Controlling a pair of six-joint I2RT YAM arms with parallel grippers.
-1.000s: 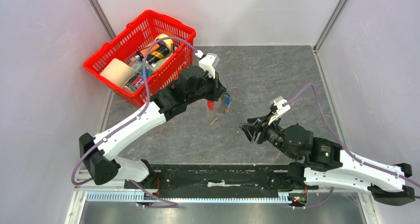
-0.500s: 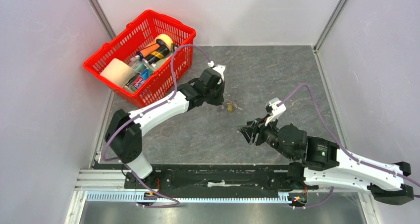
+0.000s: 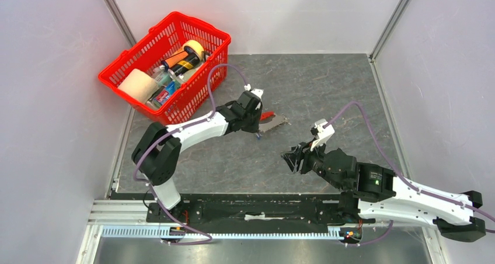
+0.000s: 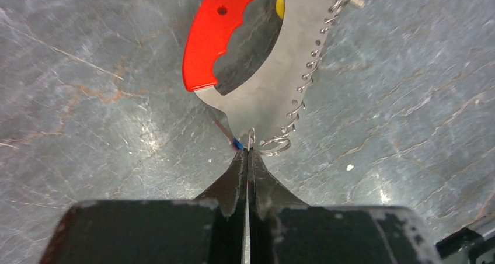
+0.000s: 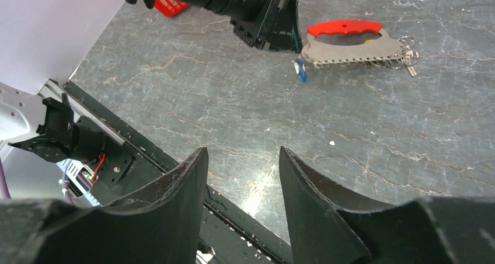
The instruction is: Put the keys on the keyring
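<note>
Tucked against the pointed tip of the keyring, one tiny key is found, made up of a blue plastic head and a short, thin blade. One keyring is counted: a flat crescent of dull grey metal, being lowered by the left gripper onto the table near its middle, with a glossy red grip arched over a cut-out. The grip is scalloped on its inner edge and pierced by one round hole. Along the outer curve a row of small punched holes is seen, and thin wire rings are threaded through some of them. At the far end a small cluster of silvery pieces is gathered, too small to be counted.

The left gripper is clenched, its two black fingers pressed flat together with no gap. Their tips are set at the keyring's point, just beside the blue head and one upright wire ring; the keyring is held there, by which part cannot be told. The right gripper is held well apart, to the near right of the keyring, its two curved black fingers spread with nothing between them.

The table is a grey slab with pale veins, like stone. One red mesh basket is set at the far left corner, with several items packed in it, among them a beige roll and a yellow roll of tape.
</note>
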